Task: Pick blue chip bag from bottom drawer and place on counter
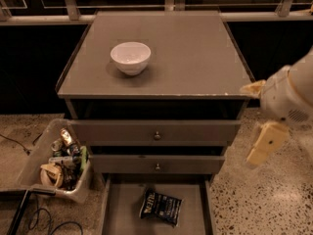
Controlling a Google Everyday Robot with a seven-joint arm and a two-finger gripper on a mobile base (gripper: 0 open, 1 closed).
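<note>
Worktop (195, 58): flat matte grey square with a thin raised rim; the front edge is chipped pale near the right corner. White bowl (130, 58): round, glossy, upright on the left half. The right half is bare.

Below sit two grey drawer fronts, upper drawer (195, 131) and middle drawer (195, 164), each with a small round knob. Both are pulled out slightly.

Bottom drawer (122, 214): pulled out furthest, a wide shallow tray with a flat grey floor. Blue chip bag (160, 207): dark navy, crinkly, white lettering. It lies flat near the middle of the drawer floor, tilted, clear of both side walls.

Gripper (250, 124): mine, off the cabinet's right front corner, over the speckled floor (264, 199). It sits about level with the upper drawers, well apart from the bag. Fingers (266, 143): cream, blocky, spread apart. They hold nothing and touch nothing.

A plastic bin (34, 155) of clutter crowds the cabinet's left side, with a cable (34, 219) beside it.
</note>
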